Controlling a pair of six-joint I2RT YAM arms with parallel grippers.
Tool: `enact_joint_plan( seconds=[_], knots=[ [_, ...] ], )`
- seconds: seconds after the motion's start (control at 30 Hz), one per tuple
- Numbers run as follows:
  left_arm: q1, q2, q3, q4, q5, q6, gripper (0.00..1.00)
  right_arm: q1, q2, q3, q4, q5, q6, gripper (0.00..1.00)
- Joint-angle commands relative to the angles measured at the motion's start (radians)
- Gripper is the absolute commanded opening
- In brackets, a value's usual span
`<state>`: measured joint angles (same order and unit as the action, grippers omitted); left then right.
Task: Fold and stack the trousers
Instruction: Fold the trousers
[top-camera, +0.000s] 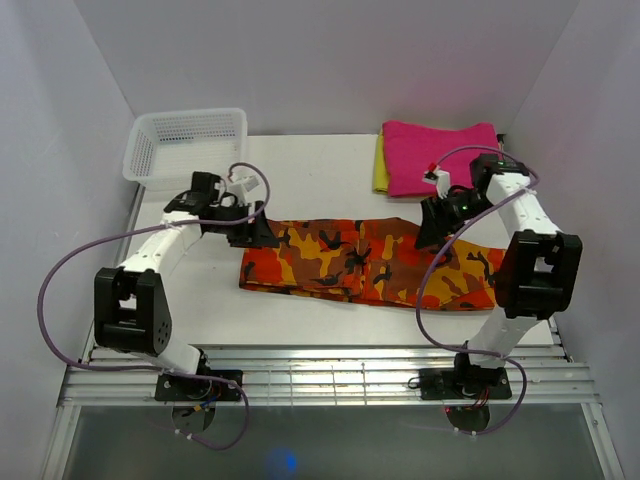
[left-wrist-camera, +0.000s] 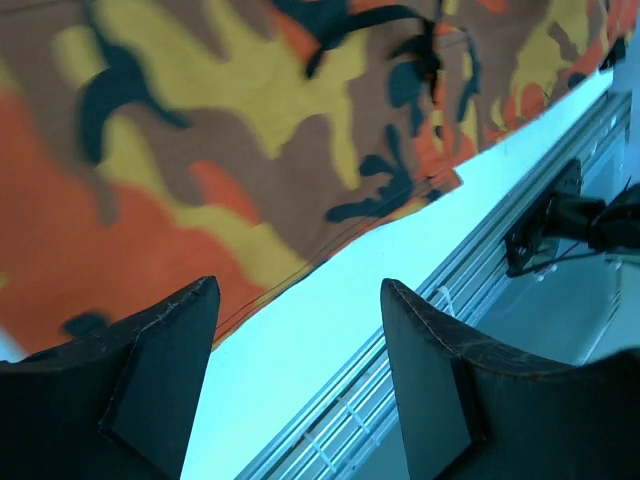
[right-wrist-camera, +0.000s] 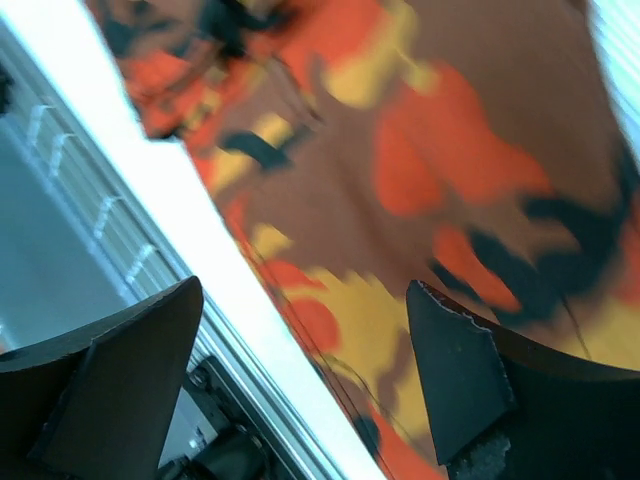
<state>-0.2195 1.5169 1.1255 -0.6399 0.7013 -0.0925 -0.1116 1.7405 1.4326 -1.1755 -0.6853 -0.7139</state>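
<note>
The camouflage trousers (top-camera: 370, 262) lie flat in a long strip across the middle of the table, in orange, red, yellow and black patches. My left gripper (top-camera: 262, 232) hovers at the strip's left end, open with nothing between its fingers (left-wrist-camera: 165, 340); the wrist view shows the cloth (left-wrist-camera: 220, 140) and its near hem just beyond the tips. Over the right half hangs my right gripper (top-camera: 428, 232), also open and empty. Its wrist view shows the trousers (right-wrist-camera: 420, 150) under and past the right finger (right-wrist-camera: 455, 360).
A white mesh basket (top-camera: 186, 146) stands at the back left. A folded magenta-pink cloth (top-camera: 440, 152) lies on a yellow one (top-camera: 380, 165) at the back right. The table's ribbed metal front rail (top-camera: 320, 375) runs between the arm bases.
</note>
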Motion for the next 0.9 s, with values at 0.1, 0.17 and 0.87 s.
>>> enact_joint_plan(
  seconds=[0.1,0.17,0.87],
  knots=[
    [0.322,0.000,-0.033,-0.087,0.093,0.088,0.80,0.300,0.048,0.058,0.117,-0.154,0.146,0.75],
    [0.363,0.003,-0.058,-0.101,0.064,0.124,0.81,0.361,0.071,0.049,0.151,-0.145,0.174,0.70],
    [0.390,0.359,-0.181,0.154,0.254,0.062,0.60,0.615,0.307,-0.101,0.361,0.168,0.286,0.59]
  ],
)
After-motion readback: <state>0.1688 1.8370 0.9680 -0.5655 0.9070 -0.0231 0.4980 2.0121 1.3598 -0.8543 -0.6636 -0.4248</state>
